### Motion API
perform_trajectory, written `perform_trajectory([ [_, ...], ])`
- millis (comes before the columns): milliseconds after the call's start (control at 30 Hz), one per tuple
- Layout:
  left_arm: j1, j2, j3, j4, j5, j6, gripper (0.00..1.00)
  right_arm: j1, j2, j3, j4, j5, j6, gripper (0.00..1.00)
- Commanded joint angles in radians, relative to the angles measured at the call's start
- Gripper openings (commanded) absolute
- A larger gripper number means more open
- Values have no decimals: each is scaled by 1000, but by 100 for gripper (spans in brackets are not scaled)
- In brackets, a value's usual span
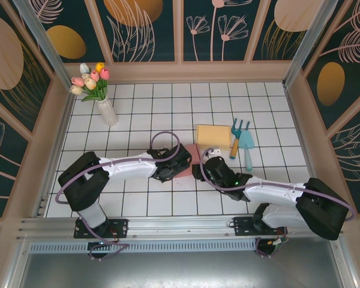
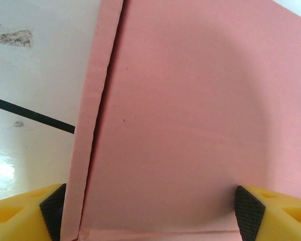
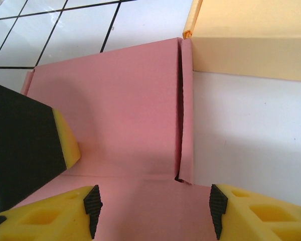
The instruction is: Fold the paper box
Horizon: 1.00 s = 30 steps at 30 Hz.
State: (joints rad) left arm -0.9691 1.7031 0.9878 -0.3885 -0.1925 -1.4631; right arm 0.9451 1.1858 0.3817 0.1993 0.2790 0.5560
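- Position first: the paper box [image 1: 191, 155] lies mid-table between my two arms, just in front of a yellow box [image 1: 213, 136], with most of it hidden under the wrists from above.
- The left gripper [image 2: 150, 211] is spread wide across a pink panel. One pad sits just beside the edge flap [image 2: 88, 125], and I see no pinch on anything. If I closed here, I judge that pad would crush the flap instead of turning it along its crease.
- The right gripper [image 3: 155, 206] is partly spread over the near panel and carries nothing. Pushing the half-raised flap [image 3: 184, 110] could slide the whole sheet into the yellow box close behind it.
- One left finger sits just beside my right fingers, so a careless sweep could knock them together.
- The tiled table [image 1: 138, 120] looks glossy, so unpinned card may skate.
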Motion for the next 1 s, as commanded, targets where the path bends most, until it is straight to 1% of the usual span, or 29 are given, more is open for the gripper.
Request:
perform_trajectory([
  [0, 5, 61, -26, -123, -42, 17, 85, -10, -5, -18, -28, -21, -14, 62],
  [200, 6, 45, -21, -154, -65, 24, 85, -64, 36, 4, 25, -42, -41, 62],
  [333, 5, 41, -21, -166, -80, 32, 85, -75, 55, 34, 45, -45, -57, 62],
  [467, 6, 53, 27, -193, -112, 52, 86, -85, 82, 70, 50, -52, -78, 62],
  [700, 8, 74, 69, -195, -169, 155, 87, -113, 162, 113, 96, -66, -100, 63],
  [867, 14, 90, 117, -253, -268, 204, 88, -115, 244, 126, 148, -75, -68, 61],
  [967, 18, 70, 132, -289, -267, 193, 89, -115, 279, 104, 198, -92, -30, 58],
])
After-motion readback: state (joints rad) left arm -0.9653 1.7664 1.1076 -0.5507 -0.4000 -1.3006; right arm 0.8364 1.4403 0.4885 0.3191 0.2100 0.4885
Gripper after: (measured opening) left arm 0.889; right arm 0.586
